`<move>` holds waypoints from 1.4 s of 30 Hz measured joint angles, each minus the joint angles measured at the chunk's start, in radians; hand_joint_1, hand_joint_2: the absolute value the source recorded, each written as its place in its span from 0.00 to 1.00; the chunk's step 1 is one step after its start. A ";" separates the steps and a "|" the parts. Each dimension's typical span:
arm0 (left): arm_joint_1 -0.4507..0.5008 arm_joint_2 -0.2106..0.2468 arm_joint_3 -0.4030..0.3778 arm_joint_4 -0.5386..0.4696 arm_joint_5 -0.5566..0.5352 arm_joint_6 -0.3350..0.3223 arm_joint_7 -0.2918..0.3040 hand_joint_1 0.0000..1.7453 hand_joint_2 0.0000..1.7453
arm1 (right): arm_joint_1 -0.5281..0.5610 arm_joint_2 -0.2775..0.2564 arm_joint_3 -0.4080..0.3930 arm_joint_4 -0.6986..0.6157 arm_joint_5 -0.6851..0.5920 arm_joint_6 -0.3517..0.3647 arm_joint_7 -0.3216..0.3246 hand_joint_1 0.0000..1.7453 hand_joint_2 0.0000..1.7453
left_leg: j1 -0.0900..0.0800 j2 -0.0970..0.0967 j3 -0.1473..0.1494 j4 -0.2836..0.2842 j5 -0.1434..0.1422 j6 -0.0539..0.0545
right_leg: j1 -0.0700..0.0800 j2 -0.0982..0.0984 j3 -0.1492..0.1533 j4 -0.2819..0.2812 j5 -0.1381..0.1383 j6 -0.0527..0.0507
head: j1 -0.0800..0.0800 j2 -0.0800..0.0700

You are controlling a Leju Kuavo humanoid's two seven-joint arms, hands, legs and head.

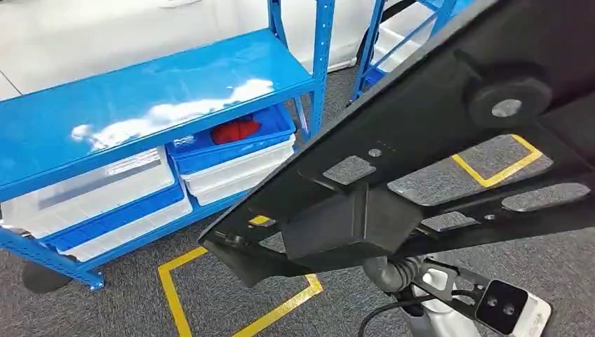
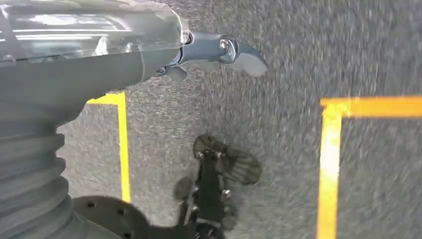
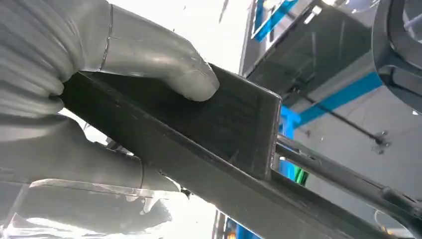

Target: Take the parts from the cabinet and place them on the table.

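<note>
A large flat black part point(image 1: 421, 140), a frame with cut-outs and a boxy block underneath, tilts across the head view close to the camera. My right hand point(image 3: 99, 99) grips that black part point(image 3: 224, 124) by its block, thumb pressed on one face and fingers under it. In the head view the right wrist point(image 1: 449, 309) shows below the part. To the left stands the blue cabinet point(image 1: 140, 105). My left hand point(image 2: 149, 55) hangs over grey carpet and holds nothing, one dark finger point(image 2: 234, 50) sticking out.
On the cabinet's lower shelf sit a blue bin point(image 1: 273, 123) holding a red thing point(image 1: 235, 130), and white bins point(image 1: 105, 186) beside and under it. A second blue rack point(image 1: 393, 42) stands behind. Yellow tape point(image 1: 172, 295) marks squares on the grey carpet.
</note>
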 joint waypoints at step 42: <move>0.006 0.057 0.003 -0.005 0.000 -0.086 -0.067 0.00 1.00 | 0.089 0.091 -0.004 -0.058 0.150 0.001 0.000 1.00 1.00 | 0.003 -0.073 -0.125 0.329 -0.176 -0.051 | 0.012 0.090 -0.010 -0.034 0.004 -0.070 | 0.000 0.000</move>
